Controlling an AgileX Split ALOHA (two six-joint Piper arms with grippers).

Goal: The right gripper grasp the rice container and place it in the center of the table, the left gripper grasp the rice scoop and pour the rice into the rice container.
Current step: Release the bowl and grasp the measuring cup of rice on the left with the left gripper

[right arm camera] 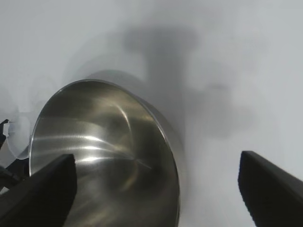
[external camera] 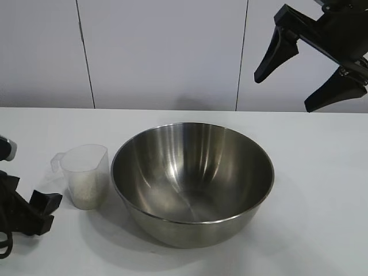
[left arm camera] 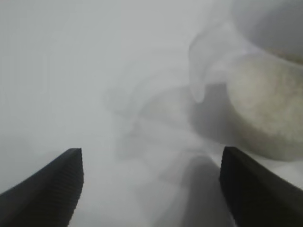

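Note:
The rice container [external camera: 192, 181], a big shiny steel bowl, stands on the white table [external camera: 322, 172] near its middle; its inside [right arm camera: 102, 156] looks bare. Just left of it stands the rice scoop [external camera: 86, 175], a clear plastic cup with pale rice [external camera: 88, 192] in its lower part. My left gripper [external camera: 40, 210] sits low at the table's left edge, open, nothing between its fingers, the rice scoop [left arm camera: 262, 109] close ahead and to one side. High at the back right hangs my right gripper [external camera: 284, 89], open and holding nothing, well above the bowl's right side.
A pale panelled wall [external camera: 167, 52] runs behind the table. Bare tabletop lies to the right of the bowl and in front of it.

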